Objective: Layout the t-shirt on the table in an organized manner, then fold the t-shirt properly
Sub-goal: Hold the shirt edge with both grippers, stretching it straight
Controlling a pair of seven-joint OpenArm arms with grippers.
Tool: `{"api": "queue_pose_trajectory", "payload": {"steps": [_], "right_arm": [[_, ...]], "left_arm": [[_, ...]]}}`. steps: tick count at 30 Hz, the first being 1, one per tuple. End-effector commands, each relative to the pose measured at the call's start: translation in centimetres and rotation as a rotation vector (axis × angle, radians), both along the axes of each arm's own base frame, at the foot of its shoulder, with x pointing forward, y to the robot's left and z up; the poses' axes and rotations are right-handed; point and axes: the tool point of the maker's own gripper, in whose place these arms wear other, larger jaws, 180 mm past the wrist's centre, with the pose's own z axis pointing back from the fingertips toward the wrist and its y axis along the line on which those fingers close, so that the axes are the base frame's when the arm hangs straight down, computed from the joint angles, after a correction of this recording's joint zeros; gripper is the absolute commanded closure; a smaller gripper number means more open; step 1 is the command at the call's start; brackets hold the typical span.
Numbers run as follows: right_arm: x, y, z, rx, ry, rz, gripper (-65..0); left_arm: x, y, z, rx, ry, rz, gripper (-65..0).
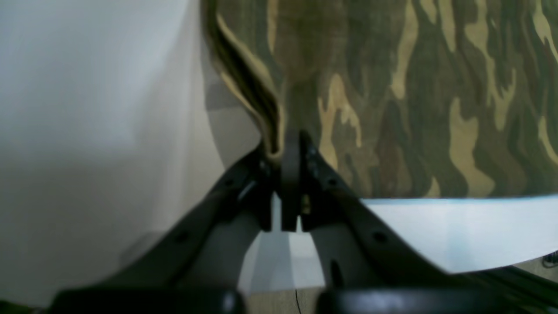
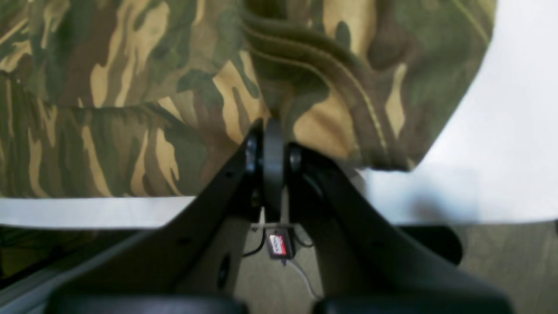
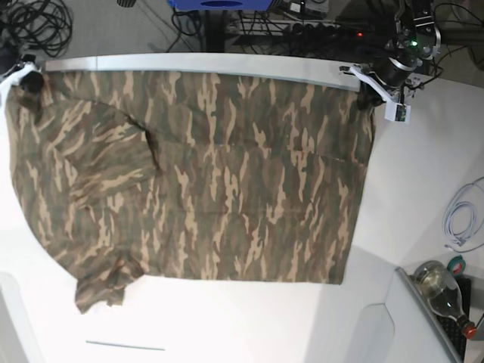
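the t-shirt (image 3: 197, 174) lies spread over the table (image 3: 249, 325), its top edge along the table's far rim. the left gripper (image 1: 291, 152) is clamped on one corner of that edge and the right gripper (image 2: 272, 139) on the other. the cloth looks soft, light and limp; it would likely sag and wrinkle, so edges and corners seem the best holds.

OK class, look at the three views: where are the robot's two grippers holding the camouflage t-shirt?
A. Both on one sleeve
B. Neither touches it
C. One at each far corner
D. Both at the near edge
C: the left gripper and right gripper each pinch a far corner of the t-shirt.
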Motion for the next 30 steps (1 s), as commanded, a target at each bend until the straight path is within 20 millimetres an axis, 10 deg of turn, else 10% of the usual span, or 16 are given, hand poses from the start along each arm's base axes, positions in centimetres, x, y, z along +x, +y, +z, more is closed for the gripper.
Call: {"api": "queue_pose_trajectory", "payload": {"steps": [1, 22, 30], "right_arm": [[0.4, -1.3, 1.0, -0.030, -0.027, 0.001, 0.0], [0.3, -1.2, 0.9, -0.029, -0.021, 0.002, -0.8], [-0.1, -1.6, 1.0, -0.020, -0.041, -0.066, -38.9]], "left_arm": [[0.2, 0.8, 0.7, 0.019, -0.028, 0.008, 0.0], [-0.9, 2.1, 0.5, 0.042, -0.002, 0.033, 0.0], [-1.1, 2.1, 0.6, 0.044, -0.001, 0.032, -5.6]]}}
